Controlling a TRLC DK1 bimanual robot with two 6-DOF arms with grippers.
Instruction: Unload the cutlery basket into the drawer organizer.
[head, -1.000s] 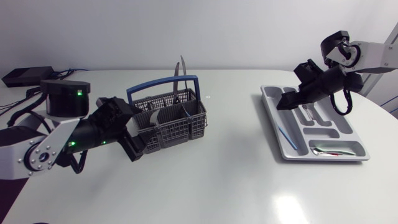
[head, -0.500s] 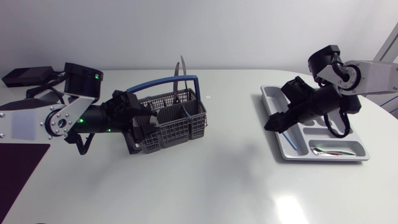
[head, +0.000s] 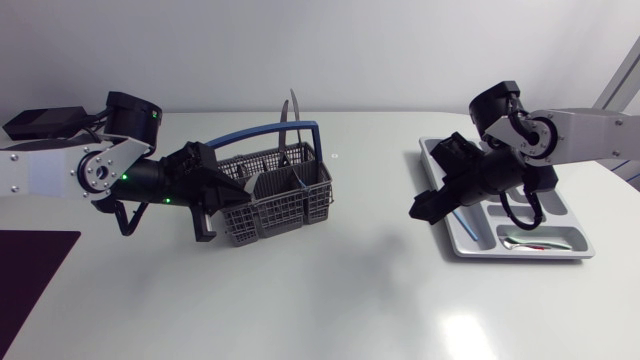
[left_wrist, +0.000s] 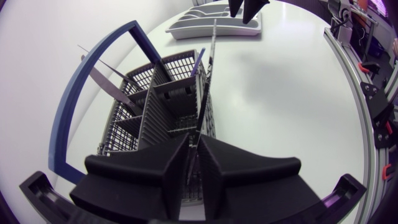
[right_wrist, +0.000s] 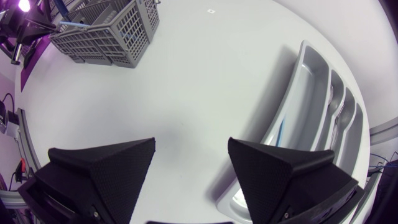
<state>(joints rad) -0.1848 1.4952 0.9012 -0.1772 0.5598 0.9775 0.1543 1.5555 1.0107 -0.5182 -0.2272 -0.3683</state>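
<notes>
1. Found the left gripper (left_wrist: 194, 140) at the near end of the cutlery basket (left_wrist: 155, 106), fingers drawn almost together on a slim utensil (left_wrist: 210, 74) in the narrow gap; judged it clamped, though the contact itself was hard to see.
2. Traced the utensil from the fingers forward along the basket's side wall.
3. Noted two knives (left_wrist: 109, 84) upright in a farther compartment, under the blue handle (left_wrist: 81, 93).
4. Judged the step as drawing the utensil out. Recommended: hold the clamp firm, lift along the utensil's own line until clear of the mesh, and steer wide of the handle and the knives so the basket did not tip or drag.
5. Located the right gripper (right_wrist: 191, 149) well across the table, fingers wide apart and empty, just beside the drawer organizer (right_wrist: 292, 81).
6. Saw a blue-handled piece (right_wrist: 280, 130) already in one long slot; advised matching the utensil to a like slot, lengthwise.
</notes>
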